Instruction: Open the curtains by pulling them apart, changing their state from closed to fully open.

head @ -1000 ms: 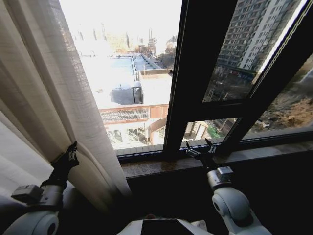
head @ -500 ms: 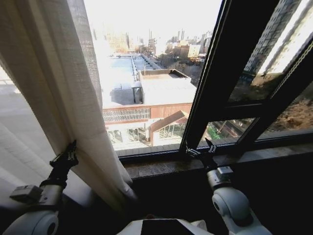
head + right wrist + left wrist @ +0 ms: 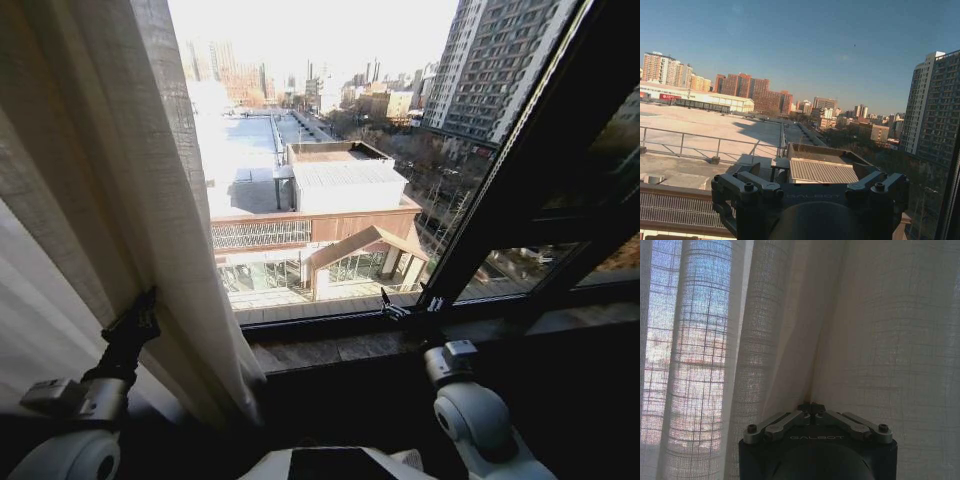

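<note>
Curtains [image 3: 130, 200] gathered at left edge of window [image 3: 330, 200], left claw [image 3: 135, 322] pinched shut on a fold; right claw [image 3: 405, 305] spread, idle over sill [image 3: 330, 348]; advised: keep pinch firm, draw sideways along rail, avoid downward tugging.

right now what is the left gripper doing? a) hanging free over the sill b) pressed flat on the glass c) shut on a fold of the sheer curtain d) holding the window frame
c: the left gripper has its fingers closed together, pinching a fold of the sheer curtain.
</note>
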You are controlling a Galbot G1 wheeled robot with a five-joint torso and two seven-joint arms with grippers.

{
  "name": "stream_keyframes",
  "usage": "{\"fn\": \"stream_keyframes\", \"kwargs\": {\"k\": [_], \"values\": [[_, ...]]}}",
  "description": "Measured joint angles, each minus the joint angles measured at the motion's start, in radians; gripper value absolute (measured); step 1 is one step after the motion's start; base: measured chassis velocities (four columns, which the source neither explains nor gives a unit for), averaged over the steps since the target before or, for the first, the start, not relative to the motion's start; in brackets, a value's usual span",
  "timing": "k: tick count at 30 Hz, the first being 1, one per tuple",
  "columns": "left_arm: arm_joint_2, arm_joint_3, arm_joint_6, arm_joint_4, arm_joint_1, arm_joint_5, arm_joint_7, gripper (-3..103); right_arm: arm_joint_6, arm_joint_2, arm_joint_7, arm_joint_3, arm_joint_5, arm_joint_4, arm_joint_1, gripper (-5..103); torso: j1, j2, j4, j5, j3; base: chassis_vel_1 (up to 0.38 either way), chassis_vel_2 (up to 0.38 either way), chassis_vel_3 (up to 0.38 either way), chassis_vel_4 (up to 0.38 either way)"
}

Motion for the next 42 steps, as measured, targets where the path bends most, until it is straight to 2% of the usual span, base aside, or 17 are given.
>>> {"fn": "stream_keyframes", "kwargs": {"k": [1,2,15,26,28,29,31,32,33,34,35,38,39,40,41,42], "values": [[0.001,0.000,0.000,0.001,0.000,0.000,0.001,0,0.000,-0.001,0.000,0.000,0.000,0.000,0.001,100,0.000,0.000,0.0017,-0.0010,0.000,0.068,0.083,-0.107,-0.088],[0.006,-0.002,0.001,0.001,0.003,0.000,0.000,0,0.000,-0.001,0.001,-0.001,0.001,-0.002,0.001,100,0.000,0.000,-0.0029,0.0037,0.000,0.000,0.000,0.000,0.000],[0.004,-0.002,0.000,0.001,0.011,-0.001,0.003,0,0.001,0.004,0.001,-0.008,-0.002,-0.003,0.001,100,0.000,0.000,-0.0023,0.0019,0.000,-0.020,-0.034,0.011,0.025],[0.008,0.000,0.001,0.000,0.006,-0.007,-0.014,0,-0.003,0.003,0.002,-0.019,-0.003,-0.004,0.004,100,0.000,0.000,-0.0021,0.0026,0.000,0.000,0.000,0.000,0.000],[0.008,0.004,0.004,0.000,-0.003,-0.009,-0.059,0,-0.004,0.003,0.002,-0.020,-0.004,-0.004,0.005,100,0.000,0.000,-0.0021,0.0025,0.000,0.000,0.000,0.000,0.000],[0.008,0.004,0.004,0.000,-0.003,-0.009,-0.059,0,-0.004,0.003,0.002,-0.020,-0.004,-0.004,0.005,100,0.000,0.000,-0.0021,0.0025,0.000,0.000,0.000,0.000,0.000],[0.006,0.003,0.016,0.000,-0.024,0.012,-0.154,0,-0.004,0.003,0.002,-0.021,-0.005,-0.005,0.005,100,0.000,0.000,-0.0022,0.0022,0.000,0.000,0.000,0.000,0.000],[0.005,0.002,0.019,0.000,-0.028,0.016,-0.180,0,-0.004,0.003,0.002,-0.021,-0.005,-0.005,0.005,100,0.000,0.000,-0.0022,0.0022,0.000,0.000,0.000,0.000,0.000],[0.003,-0.002,0.036,0.000,-0.043,0.022,-0.281,0,-0.004,0.003,-0.001,-0.021,-0.006,-0.008,0.005,100,0.000,0.000,-0.0022,0.0023,0.000,0.000,0.000,0.000,0.000],[0.001,-0.009,0.047,0.000,-0.049,0.022,-0.320,0,-0.004,0.003,-0.002,-0.021,-0.007,-0.009,0.006,100,0.000,0.000,-0.0023,0.0024,0.000,0.000,0.000,0.000,0.000],[0.001,-0.009,0.047,0.000,-0.049,0.022,-0.320,0,-0.004,0.003,-0.002,-0.021,-0.007,-0.009,0.006,100,0.000,0.000,-0.0023,0.0024,0.000,0.000,0.000,0.000,0.000],[-0.009,-0.063,0.083,0.000,-0.067,0.019,-0.425,0,-0.004,0.002,-0.005,-0.033,-0.010,-0.015,0.015,100,0.000,0.000,-0.0021,0.0023,0.000,0.000,0.000,0.000,0.000],[-0.009,-0.063,0.083,0.000,-0.067,0.019,-0.425,0,-0.004,0.002,-0.005,-0.033,-0.010,-0.015,0.015,100,0.000,0.000,-0.0021,0.0023,0.000,0.000,0.000,0.000,0.000],[-0.010,-0.079,0.090,0.001,-0.072,0.014,-0.450,0,-0.004,0.002,-0.005,-0.038,-0.011,-0.017,0.018,100,0.000,0.000,-0.0020,0.0024,0.000,0.000,0.000,0.000,0.000],[-0.009,-0.100,0.099,0.005,-0.080,0.003,-0.488,0,-0.004,0.002,-0.005,-0.045,-0.013,-0.018,0.021,100,0.000,0.000,-0.0020,0.0024,0.000,0.000,0.000,0.000,0.000],[-0.007,-0.127,0.109,0.016,-0.093,-0.013,-0.554,0,-0.004,0.002,-0.006,-0.055,-0.019,-0.021,0.025,100,0.000,0.000,-0.0021,0.0024,0.000,0.000,0.000,0.000,0.000]]}}
